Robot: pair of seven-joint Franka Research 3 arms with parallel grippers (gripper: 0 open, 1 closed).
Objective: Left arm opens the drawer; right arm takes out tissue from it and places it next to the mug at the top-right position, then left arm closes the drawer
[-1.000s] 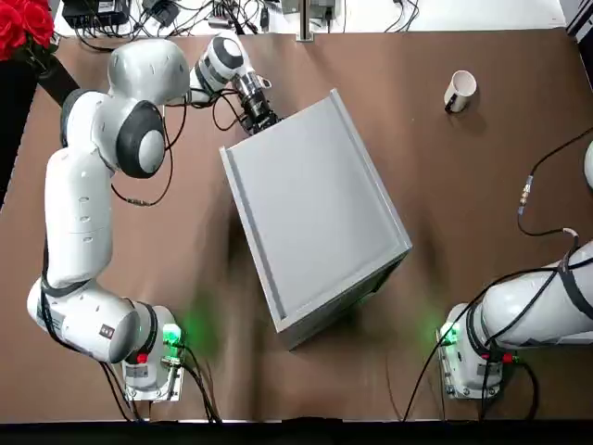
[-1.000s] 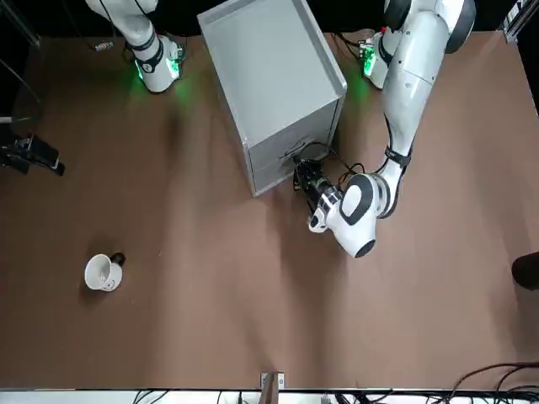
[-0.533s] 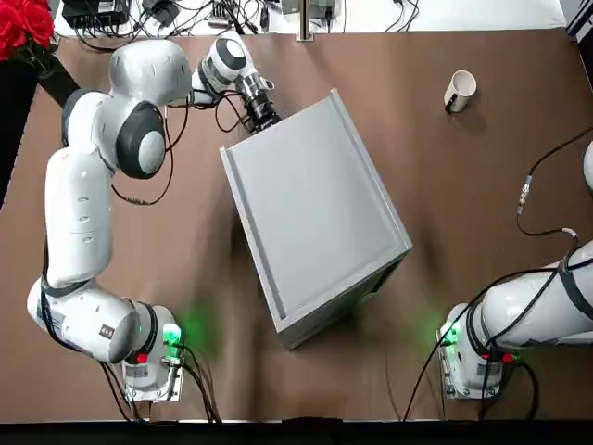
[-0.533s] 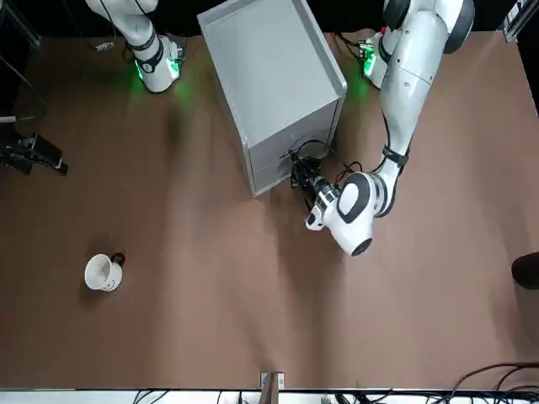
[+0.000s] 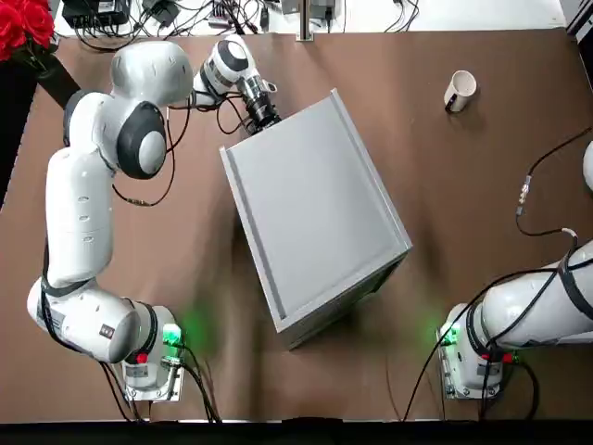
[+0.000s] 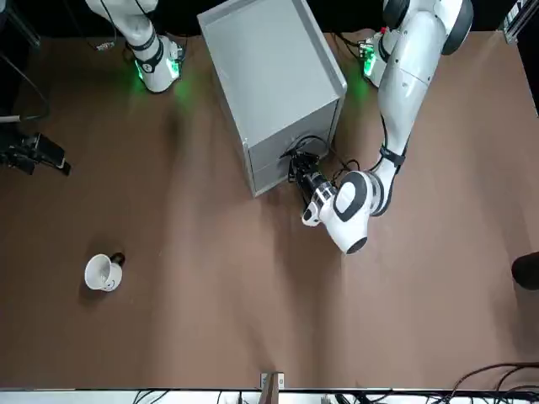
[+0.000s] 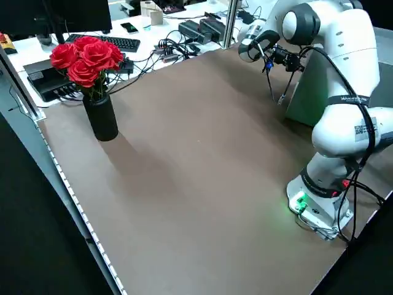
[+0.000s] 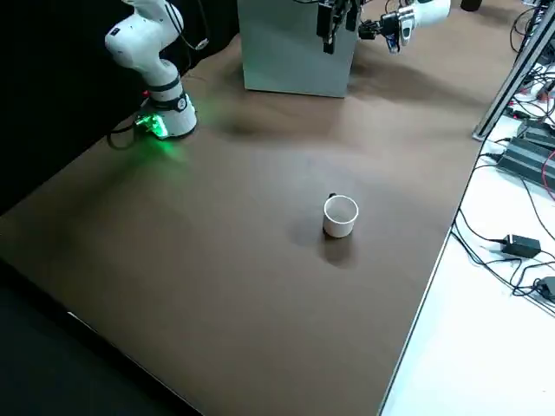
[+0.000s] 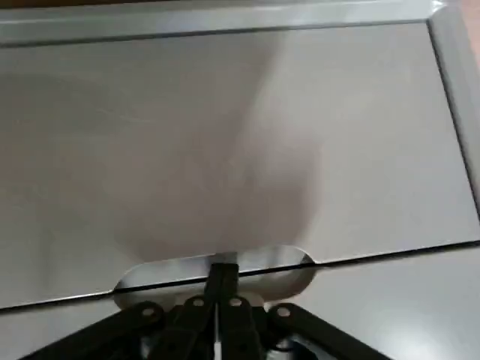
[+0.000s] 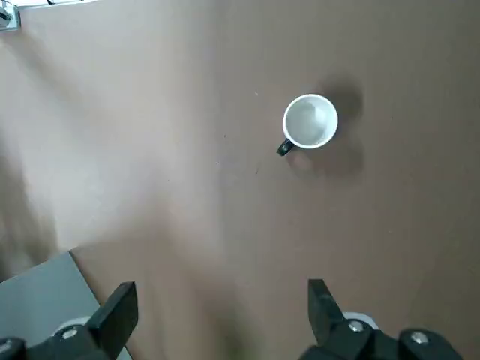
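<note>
Bent left arm (image 5: 88, 195) at drawer (image 9: 225, 150)

Place: a robotics lab or test room.
Arms: two white jointed arms, the left arm (image 5: 83, 195) and the right arm (image 5: 542, 311), bolted at one edge of a brown table (image 5: 463, 204), their bases lit green.
Cables: loose leads trail from both bases and cross the table's corner by the right arm.
Far edge: a white bench beside the table holds power bricks (image 7: 202, 27), tangled wires and a keyboard (image 7: 107, 42).
Rig: a metal post (image 5: 304, 19) stands at the middle of the far edge.
Odd touch: a black vase of red roses (image 7: 92, 80) at the far left corner.
</note>
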